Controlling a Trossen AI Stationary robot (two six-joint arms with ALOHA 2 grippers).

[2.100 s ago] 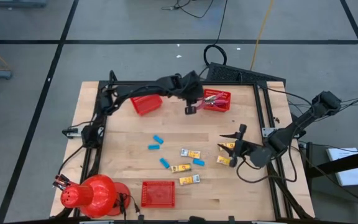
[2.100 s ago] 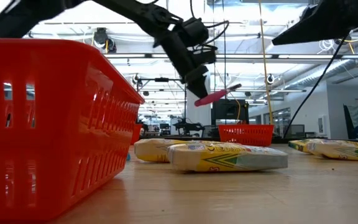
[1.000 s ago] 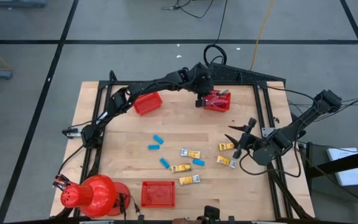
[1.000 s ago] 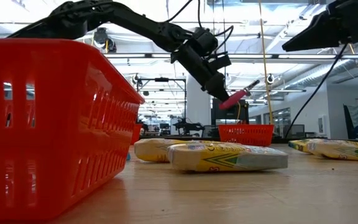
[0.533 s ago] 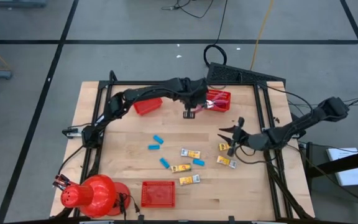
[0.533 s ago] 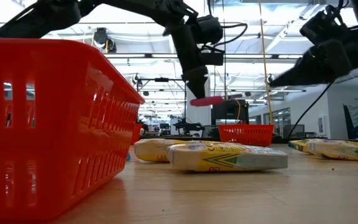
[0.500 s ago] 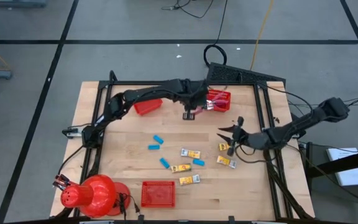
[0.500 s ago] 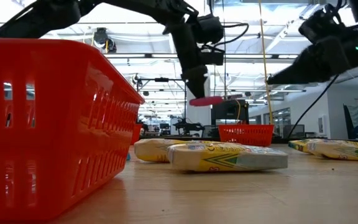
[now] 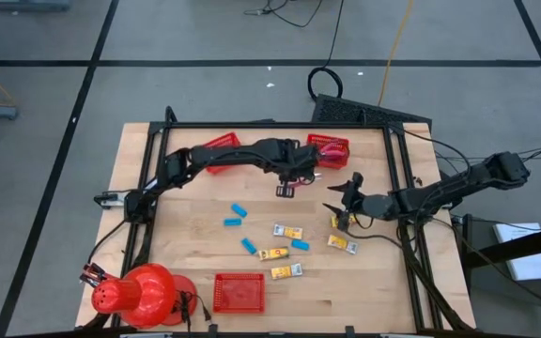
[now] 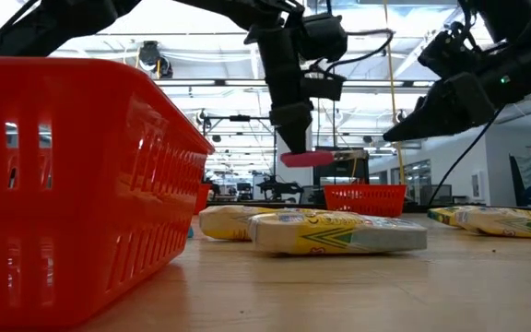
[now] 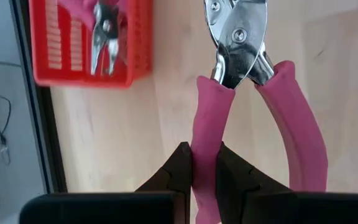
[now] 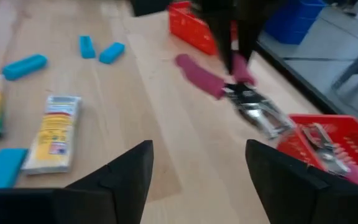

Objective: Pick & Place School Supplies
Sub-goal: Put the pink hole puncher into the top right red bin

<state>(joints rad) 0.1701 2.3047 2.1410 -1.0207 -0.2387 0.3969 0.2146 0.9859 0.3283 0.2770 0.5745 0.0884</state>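
Observation:
My left gripper (image 9: 287,186) hangs above the table's far middle, shut on pink-handled pliers (image 11: 229,93), near the far red basket (image 9: 330,148) that holds more pliers (image 11: 104,25). My right gripper (image 9: 342,207) is open and hovers right of centre, over two yellow packets (image 9: 339,241). Three more yellow packets (image 9: 272,253) and several light-blue blocks (image 9: 239,210) lie flat on the wood in the middle. In the right wrist view the open fingers (image 12: 123,174) frame the blocks (image 12: 23,65), a packet (image 12: 51,134) and the held pliers (image 12: 229,87). My left gripper pinches one pink handle (image 11: 205,155) of the pliers between its two fingers, near that handle's free end. The fingers (image 10: 295,129) come from above, pointing down. The pliers are lifted clear and lie about level below them, silver head (image 11: 238,37) away from the hold, second handle (image 11: 297,137) free.
A second red basket (image 9: 216,150) sits at the far left under the left arm, a third (image 9: 239,291) at the near edge, filling the low view's left (image 10: 72,184). A big red dome (image 9: 139,293) stands at the near left corner. Dark frame rails edge the table.
My left gripper has carried the pliers from above the far red basket toward the table's near side and a little left, and has come lower; it has stayed shut on them. My right gripper has moved left and slightly toward the far edge, coming lower over the packets.

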